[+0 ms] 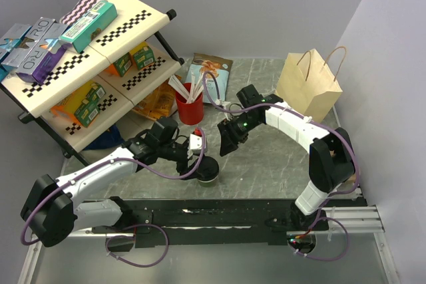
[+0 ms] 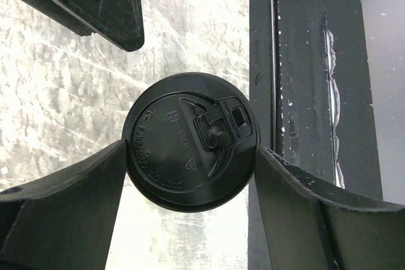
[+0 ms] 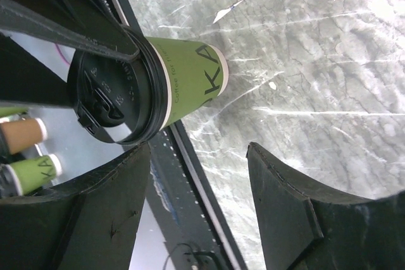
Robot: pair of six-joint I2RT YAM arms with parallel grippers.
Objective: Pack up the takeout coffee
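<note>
The takeout coffee [image 1: 208, 173] is a green paper cup [image 3: 190, 77] with a round black lid [image 2: 190, 140]. It stands upright on the marble table near the front edge. My left gripper [image 1: 202, 163] comes down over it, and in the left wrist view its two fingers [image 2: 76, 213] press against opposite sides of the lid rim, so the left gripper [image 2: 191, 147] is shut on the lid. My right gripper [image 1: 229, 139] hovers just to the right of the cup. The right gripper [image 3: 199, 156] is open with only bare table between its fingers.
A red cup with white stirrers [image 1: 190, 108] stands behind the coffee. A brown paper bag [image 1: 309, 84] stands open at the back right. A checkered shelf [image 1: 86, 58] with snack boxes fills the left. A black rail [image 1: 219, 214] runs along the near edge.
</note>
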